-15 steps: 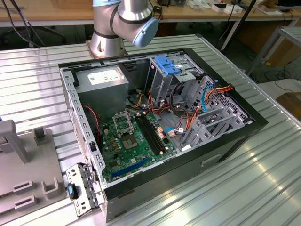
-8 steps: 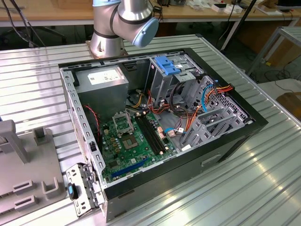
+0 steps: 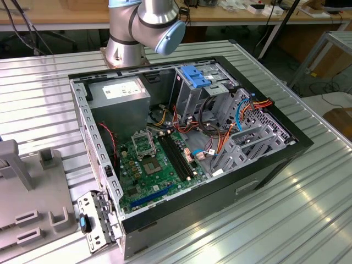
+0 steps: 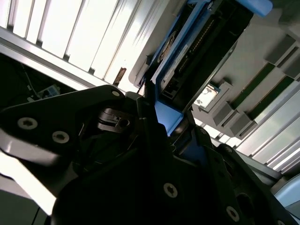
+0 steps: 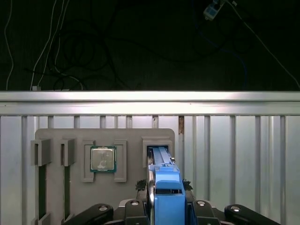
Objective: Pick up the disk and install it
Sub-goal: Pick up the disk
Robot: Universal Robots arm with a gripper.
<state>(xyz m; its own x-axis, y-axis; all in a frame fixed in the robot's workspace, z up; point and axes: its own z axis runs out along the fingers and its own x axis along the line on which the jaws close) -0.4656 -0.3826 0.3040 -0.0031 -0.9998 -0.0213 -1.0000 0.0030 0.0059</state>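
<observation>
First wrist view: the disk (image 5: 165, 187) stood on its thin edge. Its long axis ran straight out from my gripper (image 5: 166, 208) to a narrow slot in the grey tray (image 5: 131, 137). My jaws were pressed against the two broad sides of its near end, clamped on it. The far end reached the mouth of that tray slot, and I could not tell whether it still sat inside. From this angle the disk showed as a light-blue plastic bracket with a thin line of grey metal along one side. A processor chip (image 5: 103, 159) lay in the tray pocket just beside the slot. The tray rested on a ribbed metal table (image 5: 243, 154).

Second wrist view: the disk (image 4: 197, 51) was seen along its length, pointing away from my gripper (image 4: 164, 123) toward the tray (image 4: 262, 44). Here the blue rail framed a dark edge face with a row of connector contacts. A strip of pale label showed on the flat side.

Exterior view: the tray (image 3: 38, 192) sat on the table beside an open computer case (image 3: 264, 176). Inside the case, well apart from the tray, a metal drive cage carried a blue latch (image 3: 195, 74). The arm's base joint (image 3: 148, 22) stood behind the case.
</observation>
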